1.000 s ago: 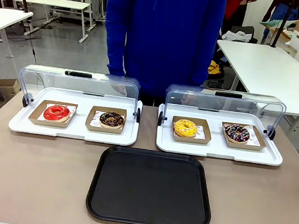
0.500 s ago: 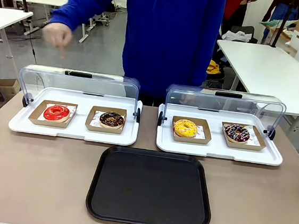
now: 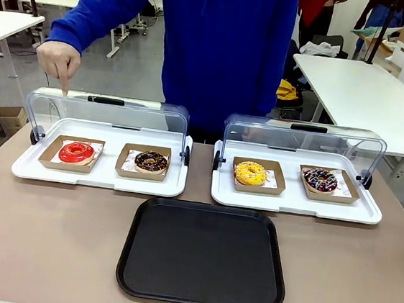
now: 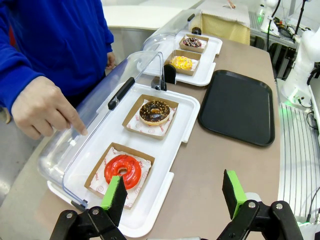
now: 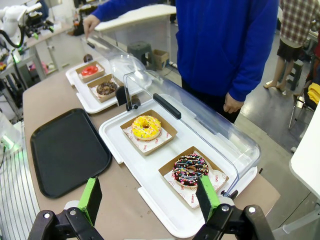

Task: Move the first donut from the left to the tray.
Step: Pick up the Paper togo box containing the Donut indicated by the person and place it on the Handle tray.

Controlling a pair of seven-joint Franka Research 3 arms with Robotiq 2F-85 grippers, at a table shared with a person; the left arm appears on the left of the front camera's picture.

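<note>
Fingers [image 4: 116,197] of the left gripper [image 4: 175,192] are spread wide with nothing between them. The right gripper [image 5: 149,195] is likewise released and empty. Both are held above the table, off the tray's [image 3: 202,256] near side, and nothing is touched.

Red donut [image 3: 77,153]: seen beyond the tray and to its left, in a card holder [image 3: 71,154] on the white display tray [image 3: 98,178]. It is not yet lifted. The chocolate donut [image 3: 150,162] lies closer to the tray, on the same white base. The lid [image 3: 104,116] is swung back on the side away from the tray, so the donuts are left uncovered.

A person's hand [image 3: 59,57] is held farther from the tray than the lid, index finger pointed down toward the red donut's end.

Tray: bare, nothing set on it.

Progress is judged to be at the very start. The donut has only been indicated. Reach, grasp, carry and release onto the tray are all left to be done, probably by the left gripper, which is placed nearest.
</note>
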